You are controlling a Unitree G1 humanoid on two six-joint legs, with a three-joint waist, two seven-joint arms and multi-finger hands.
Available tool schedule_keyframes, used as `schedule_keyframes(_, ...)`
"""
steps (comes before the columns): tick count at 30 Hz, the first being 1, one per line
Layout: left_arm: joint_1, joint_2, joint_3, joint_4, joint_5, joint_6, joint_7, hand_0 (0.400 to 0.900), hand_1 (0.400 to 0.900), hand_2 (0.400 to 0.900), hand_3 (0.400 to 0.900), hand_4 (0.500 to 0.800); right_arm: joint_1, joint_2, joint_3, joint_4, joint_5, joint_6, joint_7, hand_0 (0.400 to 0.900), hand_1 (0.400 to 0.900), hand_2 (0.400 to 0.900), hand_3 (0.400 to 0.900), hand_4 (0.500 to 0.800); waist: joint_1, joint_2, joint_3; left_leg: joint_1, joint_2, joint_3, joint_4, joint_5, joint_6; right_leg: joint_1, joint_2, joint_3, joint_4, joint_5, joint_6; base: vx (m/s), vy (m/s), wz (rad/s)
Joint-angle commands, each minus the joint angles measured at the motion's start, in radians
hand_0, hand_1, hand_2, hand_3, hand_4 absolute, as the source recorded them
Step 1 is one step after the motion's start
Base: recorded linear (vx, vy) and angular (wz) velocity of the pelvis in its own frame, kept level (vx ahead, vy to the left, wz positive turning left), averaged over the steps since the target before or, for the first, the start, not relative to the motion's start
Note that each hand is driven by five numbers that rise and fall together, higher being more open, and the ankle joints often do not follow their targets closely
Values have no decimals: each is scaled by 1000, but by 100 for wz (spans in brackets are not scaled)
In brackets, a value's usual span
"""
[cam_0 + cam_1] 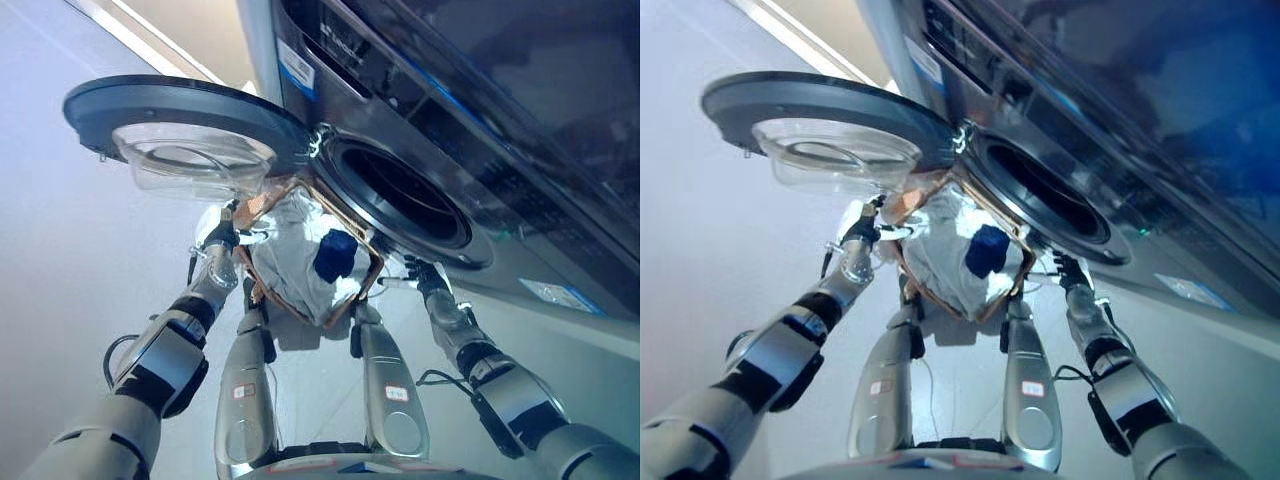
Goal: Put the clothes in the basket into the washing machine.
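I am looking down at a pale grey floor [60, 250] with the washing machine [480, 130] standing far right, its door [180, 115] swung open to the left. I am holding the basket [372, 270] just below the drum opening [405, 195], left hand [222, 238] curled on a side rim and right hand open beside the basket. White clothes [290, 250] and a dark blue garment [335, 255] are lying inside; the door's glass bowl is crowding the basket's left.
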Motion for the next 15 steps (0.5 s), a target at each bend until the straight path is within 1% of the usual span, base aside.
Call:
schedule_keyframes(1,-57,33,-2,22,40,-23,44,900,900,900,900,800,12,-52,33,-90,43,-60,-62,900,900,900,900,800,-22,-16,-73,-169,36,-80,54,48,-31,-81,-12,20,-22,81,65,-77,-6,-23)
schedule_keyframes(4,-109,38,-14,21,60,-17,83,900,900,900,900,800,9,-55,39,-158,40,-82,-86,900,900,900,900,800,-47,-22,-72,-261,48,-81,88,44,-38,-181,-10,36,-14,98,69,-88,-2,-15)
schedule_keyframes(6,-128,45,-14,17,56,-15,92,900,900,900,900,800,15,-61,33,-209,43,-97,-104,900,900,900,900,800,-67,-24,-78,-322,54,-81,107,41,-43,-242,-12,43,-9,108,73,-73,5,-11)
schedule_keyframes(7,-139,46,-17,15,52,-17,90,900,900,900,900,800,19,-64,29,-225,46,-101,-109,900,900,900,900,800,-74,-23,-83,-348,55,-82,114,39,-45,-271,-12,46,-6,112,73,-58,-1,-9)
schedule_keyframes(9,-145,44,-13,1,44,-20,103,900,900,900,900,800,30,-70,22,-252,44,-112,-128,900,900,900,900,800,-84,-19,-91,-403,53,-91,143,31,-44,-331,-10,52,10,116,72,-49,-10,-7)
schedule_keyframes(11,-152,40,-22,-17,46,-20,119,900,900,900,900,800,43,-76,11,-287,46,-127,-147,900,900,900,900,800,-90,-14,-99,-455,53,-95,170,23,-40,-387,-8,60,35,114,70,-51,-7,-9)
schedule_keyframes(15,-194,40,-26,-37,33,-19,138,900,900,900,900,800,67,-84,-8,-363,56,-149,-176,900,900,900,900,800,-107,-11,-109,-554,48,-105,224,8,-37,-494,-3,73,86,111,68,-47,-19,-5)
